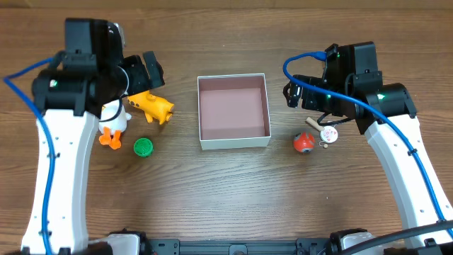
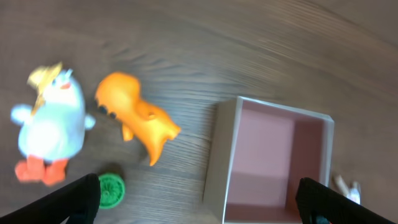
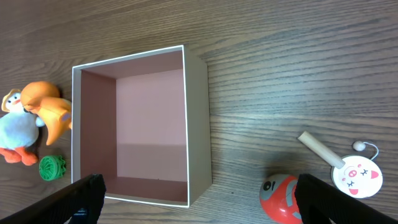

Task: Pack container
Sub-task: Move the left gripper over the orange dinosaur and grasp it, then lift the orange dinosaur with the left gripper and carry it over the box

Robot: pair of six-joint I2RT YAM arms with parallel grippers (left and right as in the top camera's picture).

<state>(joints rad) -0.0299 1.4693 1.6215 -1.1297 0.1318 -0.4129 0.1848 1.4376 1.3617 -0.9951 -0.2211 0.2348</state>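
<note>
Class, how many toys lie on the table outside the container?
5. Left of the container: white bird, orange animal, green disc. Right of it: red ball, pig-face rattle. None seems hidden.

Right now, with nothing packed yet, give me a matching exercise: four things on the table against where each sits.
Things:
1 orange animal
2 green disc
3 red ball
4 container

Places:
A right of the container
B centre, empty
C left, beside the white bird
D left, by the bird's feet

Pairs: 1-C; 2-D; 3-A; 4-B
</note>
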